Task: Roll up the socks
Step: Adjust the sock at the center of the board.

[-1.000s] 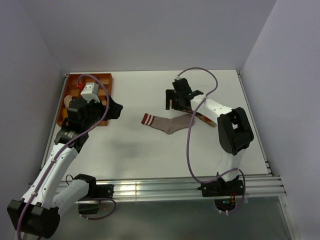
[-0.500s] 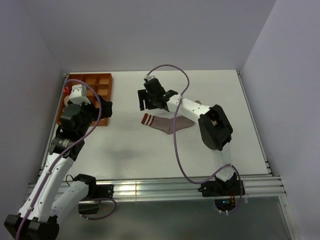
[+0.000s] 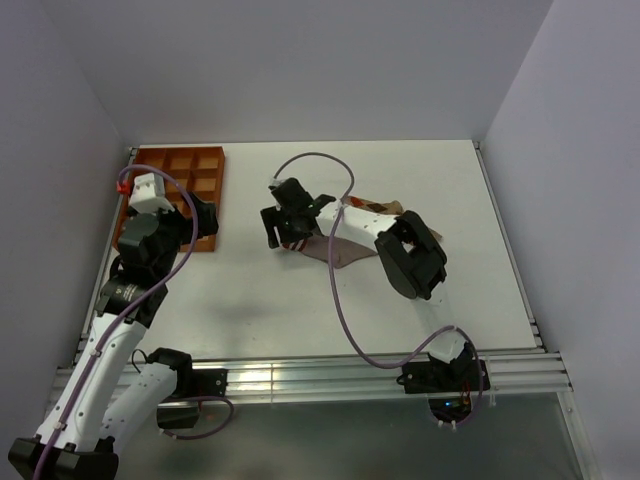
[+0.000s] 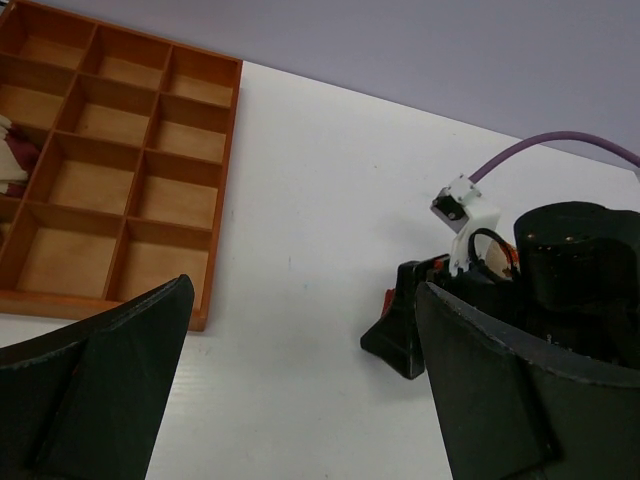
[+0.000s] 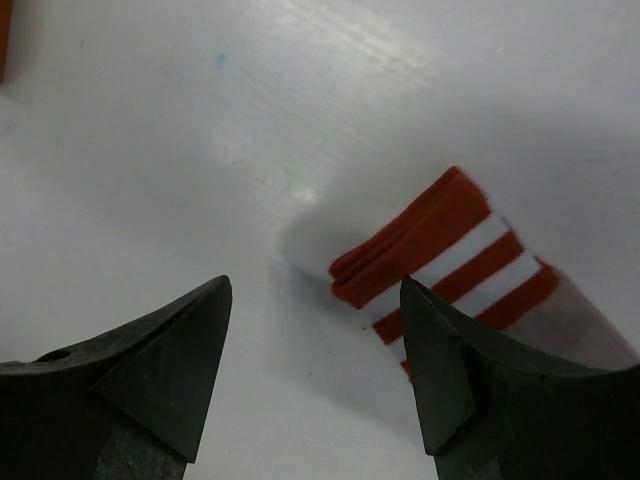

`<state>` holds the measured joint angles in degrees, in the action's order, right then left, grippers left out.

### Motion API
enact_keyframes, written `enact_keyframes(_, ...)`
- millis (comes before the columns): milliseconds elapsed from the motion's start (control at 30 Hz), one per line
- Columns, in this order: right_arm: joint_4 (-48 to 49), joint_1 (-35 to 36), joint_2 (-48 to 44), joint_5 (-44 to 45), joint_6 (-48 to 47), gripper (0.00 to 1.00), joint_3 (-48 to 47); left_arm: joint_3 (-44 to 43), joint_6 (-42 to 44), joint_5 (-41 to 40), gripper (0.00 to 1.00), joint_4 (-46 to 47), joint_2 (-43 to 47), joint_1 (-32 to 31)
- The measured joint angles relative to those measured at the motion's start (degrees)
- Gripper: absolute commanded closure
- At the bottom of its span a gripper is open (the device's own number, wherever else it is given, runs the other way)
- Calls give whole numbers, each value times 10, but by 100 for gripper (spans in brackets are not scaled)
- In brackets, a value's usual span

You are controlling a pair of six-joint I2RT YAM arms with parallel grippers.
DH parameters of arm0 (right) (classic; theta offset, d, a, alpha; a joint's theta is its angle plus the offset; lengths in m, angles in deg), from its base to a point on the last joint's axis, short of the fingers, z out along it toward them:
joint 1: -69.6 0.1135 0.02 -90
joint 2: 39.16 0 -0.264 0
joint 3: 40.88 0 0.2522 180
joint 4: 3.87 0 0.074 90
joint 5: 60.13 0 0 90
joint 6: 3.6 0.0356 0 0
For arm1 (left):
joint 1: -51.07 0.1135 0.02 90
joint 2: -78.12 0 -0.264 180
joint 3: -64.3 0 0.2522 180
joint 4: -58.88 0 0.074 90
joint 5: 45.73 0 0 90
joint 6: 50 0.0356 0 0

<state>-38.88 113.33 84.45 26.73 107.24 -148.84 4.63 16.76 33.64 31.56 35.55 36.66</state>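
Observation:
The grey-brown sock [image 3: 343,252] lies flat mid-table, its red-and-white striped cuff [image 5: 440,238] pointing left. My right gripper [image 3: 283,228] hangs low over that cuff, open; in the right wrist view [image 5: 315,290] the cuff's corner lies just inside the right finger [image 5: 450,360], with bare table between the jaws. The tan sock [image 3: 386,208] peeks out behind the right arm, mostly hidden. My left gripper [image 3: 205,222] hovers open at the orange tray's right edge, nothing between its fingers [image 4: 300,300].
The orange compartment tray [image 3: 205,160] sits at the table's back left; in the left wrist view, one left cell of the tray [image 4: 120,170] holds a white-and-red bundle [image 4: 12,155]. The right arm's purple cable [image 3: 335,290] loops above the table.
The right arm swung left from the tan sock to the striped cuff and lowered, its jaws narrowing slightly. The left arm drew back toward the left, to the tray's right edge.

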Motion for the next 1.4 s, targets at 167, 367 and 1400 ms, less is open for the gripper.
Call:
enact_keyframes(167,-32,23,7,-40,-29,24,-3,4,-2,0,0,0,6,1)
enact_keyframes(367,-50,49,-22,-78,-62,24,54,7,-3,1,1,1,13,4)
enact_keyframes(1400,-38,14,45,56,21,23,-96,16,-5,3,1,5,16,7)
